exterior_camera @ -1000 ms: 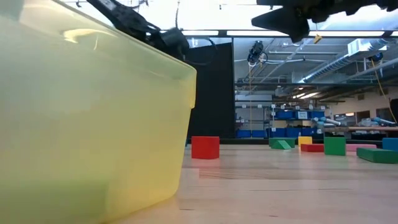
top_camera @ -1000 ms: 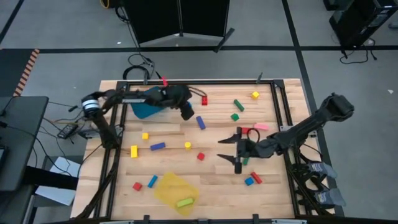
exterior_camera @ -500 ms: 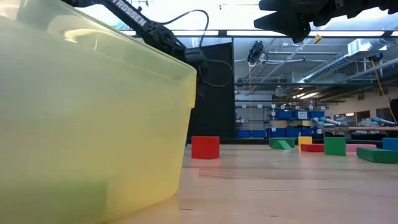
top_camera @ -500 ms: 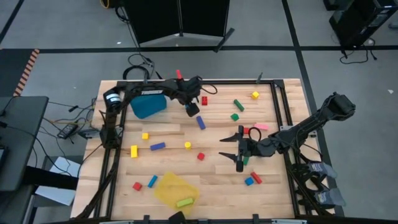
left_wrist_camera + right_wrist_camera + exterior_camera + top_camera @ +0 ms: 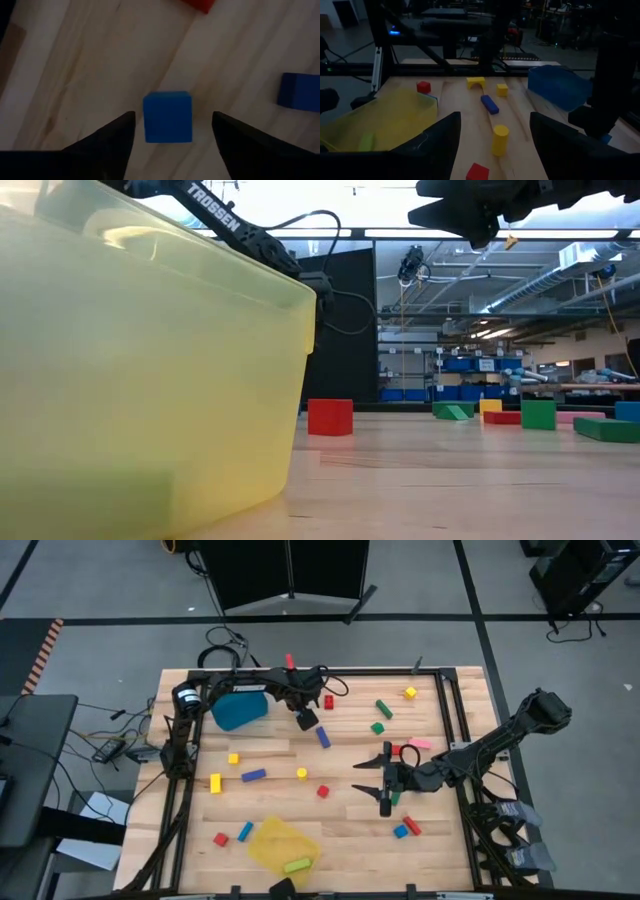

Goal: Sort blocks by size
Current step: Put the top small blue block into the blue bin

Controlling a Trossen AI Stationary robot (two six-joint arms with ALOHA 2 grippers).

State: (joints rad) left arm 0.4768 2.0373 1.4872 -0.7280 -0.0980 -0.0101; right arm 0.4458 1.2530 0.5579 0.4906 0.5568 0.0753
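Left gripper [image 5: 308, 720] jaws spread around blue cube [image 5: 167, 117], right gripper [image 5: 381, 786] jaws wide, empty, arm lettered TROSSEN [image 5: 224, 213]

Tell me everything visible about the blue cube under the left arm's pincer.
The blue cube is small, solid-coloured and smooth-faced, with clean edges. It sits flat on the wooden table, squarely between the fingers of the open left pincer, which do not touch it. A red block lies beyond it, another blue block off to one side.
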